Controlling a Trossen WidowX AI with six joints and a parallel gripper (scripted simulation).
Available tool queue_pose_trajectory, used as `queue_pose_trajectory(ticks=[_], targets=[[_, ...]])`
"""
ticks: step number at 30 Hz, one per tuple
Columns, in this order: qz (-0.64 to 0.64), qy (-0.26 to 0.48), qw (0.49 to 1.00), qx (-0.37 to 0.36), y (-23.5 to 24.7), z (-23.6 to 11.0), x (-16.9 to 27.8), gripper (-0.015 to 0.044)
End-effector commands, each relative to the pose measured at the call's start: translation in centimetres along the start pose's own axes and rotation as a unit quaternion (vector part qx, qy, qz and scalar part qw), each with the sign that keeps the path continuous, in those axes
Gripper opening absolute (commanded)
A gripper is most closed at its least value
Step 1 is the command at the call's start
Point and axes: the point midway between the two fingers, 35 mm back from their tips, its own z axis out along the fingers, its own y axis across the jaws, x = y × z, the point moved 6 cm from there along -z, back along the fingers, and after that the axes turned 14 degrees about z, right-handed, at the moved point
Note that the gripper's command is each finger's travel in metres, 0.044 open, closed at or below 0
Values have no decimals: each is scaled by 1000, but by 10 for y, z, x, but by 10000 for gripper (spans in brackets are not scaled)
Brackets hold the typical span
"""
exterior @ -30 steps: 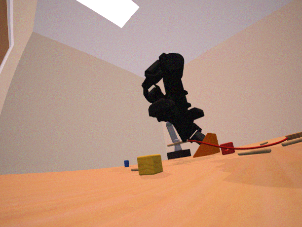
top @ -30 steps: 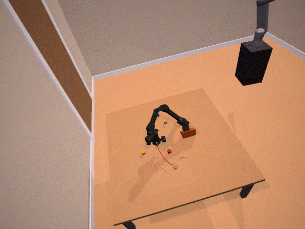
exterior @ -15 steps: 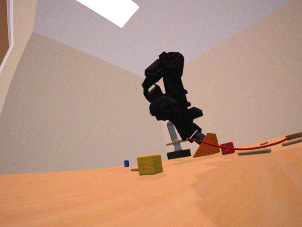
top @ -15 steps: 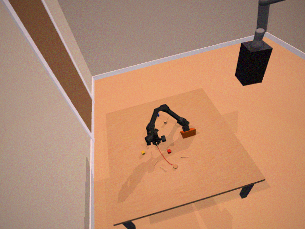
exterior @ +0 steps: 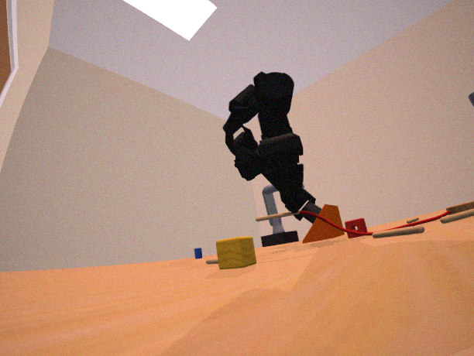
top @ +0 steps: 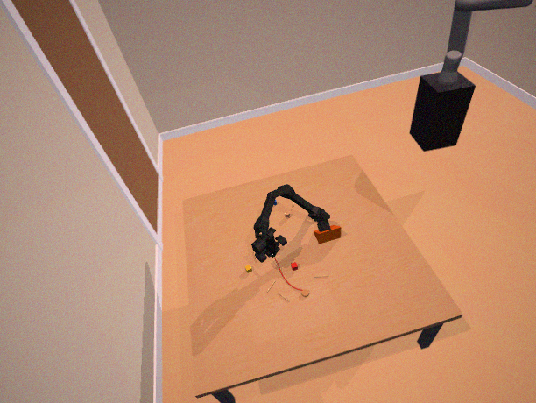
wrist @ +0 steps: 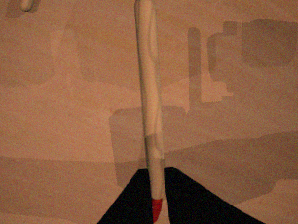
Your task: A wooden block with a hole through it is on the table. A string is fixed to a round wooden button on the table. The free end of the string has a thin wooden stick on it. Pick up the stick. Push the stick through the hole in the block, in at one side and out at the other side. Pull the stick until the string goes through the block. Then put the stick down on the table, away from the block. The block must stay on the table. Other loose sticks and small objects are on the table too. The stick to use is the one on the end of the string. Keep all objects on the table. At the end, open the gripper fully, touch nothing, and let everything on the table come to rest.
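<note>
My gripper (top: 266, 252) (exterior: 304, 211) (wrist: 156, 177) is shut on the thin wooden stick (exterior: 276, 216) (wrist: 148, 87) and holds it level, a little above the table. The stick points away from the fingers. The red string (top: 286, 280) (exterior: 341, 226) (wrist: 156, 208) runs from the stick's held end down to the round wooden button (top: 305, 293) (exterior: 461, 207) on the table. A small red block (top: 294, 265) (exterior: 354, 225) with a hole in its face sits on the table beside the string, apart from the gripper.
A yellow cube (top: 248, 268) (exterior: 235, 252) lies left of the gripper. Loose sticks (top: 320, 276) (exterior: 398, 232) lie around the button. A blue cylinder (top: 275, 202) (exterior: 198, 253) and a small tan piece (top: 287, 215) lie farther back. The arm's orange base (top: 327, 234) (exterior: 324, 226) stands behind.
</note>
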Motion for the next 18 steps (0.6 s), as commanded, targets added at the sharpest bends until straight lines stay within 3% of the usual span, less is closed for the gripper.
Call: queue_pose_trajectory(ticks=[1,18], targets=[[-66,1,998,2,2,1,5,0],[-365,2,931,0,6,0,19,0]])
